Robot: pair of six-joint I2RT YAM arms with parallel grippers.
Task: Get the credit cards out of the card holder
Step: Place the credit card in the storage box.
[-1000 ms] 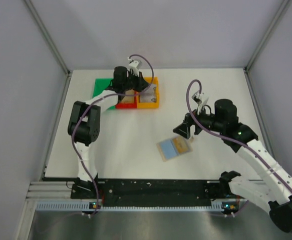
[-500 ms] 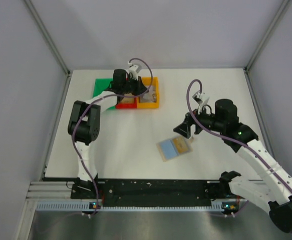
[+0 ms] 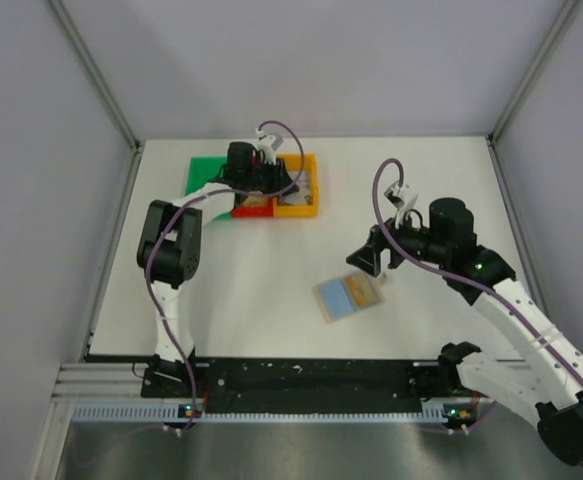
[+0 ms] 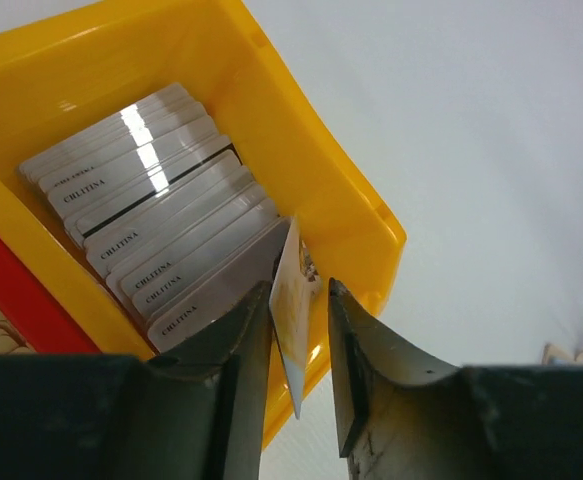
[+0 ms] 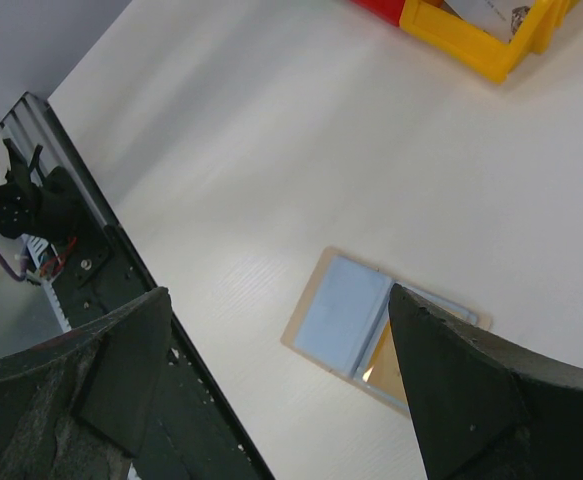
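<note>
one thin card (image 4: 293, 290) is standing on edge between the left fingers (image 4: 236, 350), which are sitting narrowly apart over the yellow bin (image 4: 351, 200), not pinching it; more cards (image 4: 161, 220) are lying stacked inside. the right fingers (image 5: 451, 380) are gaping wide above the open card holder (image 5: 346, 320) on the tabletop (image 5: 271, 150). cards are looking light, stiff, slippery: pinching a free edge is seeming wisest

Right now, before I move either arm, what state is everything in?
left pincer, slightly open over the yellow bin, not clamping
single card, on edge between its fingers
yellow bin, holds a fanned row of grey cards
card holder, lying open flat on the table, lining up
right pincer, wide open, empty, above the card holder
</note>
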